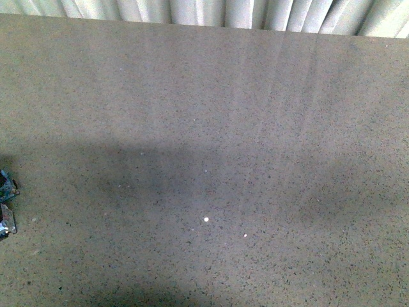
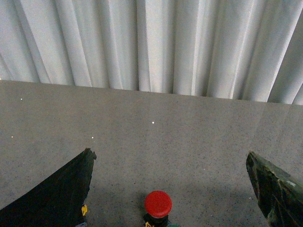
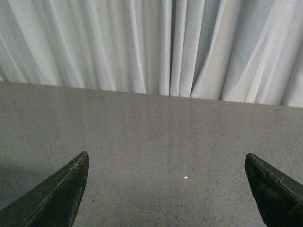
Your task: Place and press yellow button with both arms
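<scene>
Round red-capped mushroom-head push button (image 2: pixel 158 204), not visibly yellow here, upright on speckled grey stone-like table (image 2: pixel 199 137), low between the jaws of black left gripper (image 2: pixel 169 153), spread wide and empty, probably lined up for a grasp. Black right gripper (image 3: pixel 165 155) likewise wide open, holding nothing, facing white pleated curtain (image 3: pixel 142 42), button outside its view.

You see the red-capped push button (image 2: pixel 158 204) only down to its black collar before the frame cuts it, the left gripper (image 2: pixel 169 153) and right gripper (image 3: pixel 166 155) show just finger ends, and a bluish object (image 1: pixel 7 187) clipped at the front view's left edge is unidentifiable.
</scene>
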`<act>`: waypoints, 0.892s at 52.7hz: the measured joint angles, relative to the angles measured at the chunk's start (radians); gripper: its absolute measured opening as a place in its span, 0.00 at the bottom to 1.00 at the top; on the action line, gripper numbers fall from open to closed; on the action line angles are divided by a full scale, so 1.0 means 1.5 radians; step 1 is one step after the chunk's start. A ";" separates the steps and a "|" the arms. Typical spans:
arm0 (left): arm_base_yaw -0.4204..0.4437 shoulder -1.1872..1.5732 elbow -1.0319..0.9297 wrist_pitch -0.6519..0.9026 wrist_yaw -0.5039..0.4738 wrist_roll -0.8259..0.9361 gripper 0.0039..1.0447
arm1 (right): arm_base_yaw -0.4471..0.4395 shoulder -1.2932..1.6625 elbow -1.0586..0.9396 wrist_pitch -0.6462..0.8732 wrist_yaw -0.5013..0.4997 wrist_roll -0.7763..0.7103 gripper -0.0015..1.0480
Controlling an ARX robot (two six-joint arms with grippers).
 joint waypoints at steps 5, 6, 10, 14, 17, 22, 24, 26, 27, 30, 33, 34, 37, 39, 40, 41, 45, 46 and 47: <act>0.000 0.000 0.000 0.000 0.000 0.000 0.91 | 0.000 0.000 0.000 0.000 0.000 0.000 0.91; 0.000 0.000 0.000 0.000 0.000 0.000 0.91 | 0.000 0.000 0.000 0.000 0.000 0.000 0.91; 0.000 0.000 0.000 0.000 0.000 0.000 0.91 | 0.000 0.000 0.000 0.000 0.000 0.000 0.91; 0.000 0.000 0.000 0.000 0.000 0.000 0.91 | 0.000 0.000 0.000 0.000 0.000 0.000 0.91; 0.000 0.000 0.000 0.000 0.000 0.000 0.91 | 0.000 0.000 0.000 0.000 0.000 0.000 0.91; 0.000 0.000 0.000 0.000 0.000 0.000 0.91 | 0.000 0.000 0.000 0.000 0.000 0.000 0.91; 0.000 0.000 0.000 0.000 0.000 0.000 0.91 | 0.000 0.000 0.000 0.000 0.000 0.000 0.91; 0.000 0.000 0.000 0.000 0.000 0.000 0.91 | 0.000 0.000 0.000 0.000 0.000 0.000 0.91; 0.000 0.000 0.000 0.000 0.000 0.000 0.91 | 0.000 0.000 0.000 0.000 0.000 0.000 0.91; 0.000 0.000 0.000 0.000 0.000 0.000 0.91 | 0.000 0.000 0.000 0.000 0.000 0.000 0.91; 0.000 0.000 0.000 0.000 0.000 0.000 0.91 | 0.000 0.000 0.000 0.000 0.000 0.000 0.91; 0.000 0.000 0.000 0.000 0.000 0.000 0.91 | 0.000 0.000 0.000 0.000 0.000 0.000 0.91; 0.015 0.045 0.036 -0.094 0.080 0.023 0.91 | 0.000 0.000 0.000 0.000 0.001 0.000 0.91; 0.015 0.094 0.061 -0.139 0.104 0.032 0.91 | 0.000 0.000 0.000 0.000 0.000 0.000 0.91; 0.012 0.130 0.074 -0.150 0.111 0.036 0.91 | 0.000 0.000 0.000 0.000 -0.002 0.000 0.91; 0.010 0.147 0.078 -0.150 0.112 0.037 0.91 | 0.000 0.000 0.000 0.000 -0.002 0.000 0.91; -0.007 0.270 0.093 -0.094 0.098 0.043 0.91 | 0.000 0.000 0.000 0.000 -0.001 0.000 0.91; -0.007 0.303 0.096 -0.067 0.096 0.045 0.91 | 0.000 0.000 0.000 0.000 -0.001 0.000 0.91; -0.007 0.325 0.098 -0.047 0.092 0.048 0.91 | 0.000 0.000 0.000 0.000 -0.001 0.000 0.91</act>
